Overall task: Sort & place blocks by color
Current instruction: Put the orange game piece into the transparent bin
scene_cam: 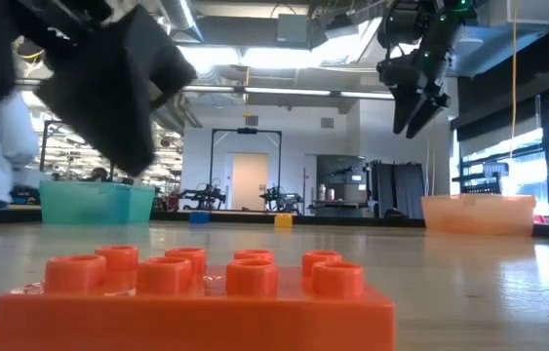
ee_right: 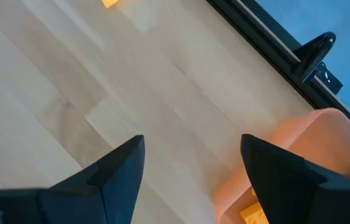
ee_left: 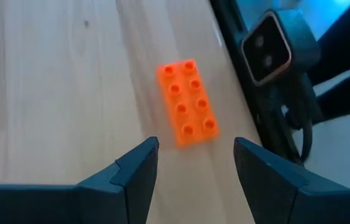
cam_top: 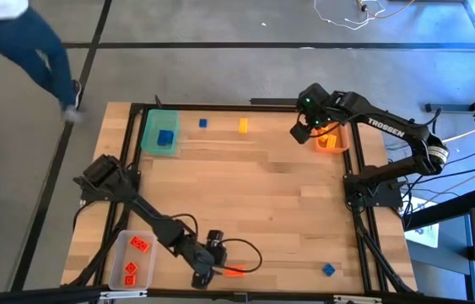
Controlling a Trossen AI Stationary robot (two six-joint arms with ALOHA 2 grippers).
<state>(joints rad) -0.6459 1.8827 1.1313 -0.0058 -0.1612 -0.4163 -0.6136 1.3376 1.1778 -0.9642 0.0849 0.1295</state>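
The left gripper (cam_top: pixel 210 268), at the bottom centre of the high view, is partly open and empty just beside a red-orange block (cam_top: pixel 234 271) lying flat near the table's edge rail (ee_left: pixel 224 37). A clear tray (cam_top: pixel 117 257) holding red blocks (cam_top: pixel 138 245) sits at lower left. The right gripper (cam_top: pixel 301 132), also open and empty, hangs at upper right beside the orange tray (cam_top: pixel 341 145). A blue block (cam_top: pixel 328 269) lies at lower right; the green tray (cam_top: pixel 149 133) is at upper left.

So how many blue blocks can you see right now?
3: a large one in the green tray, a small one beside that tray, and another near the table's front right. Others may be hidden.
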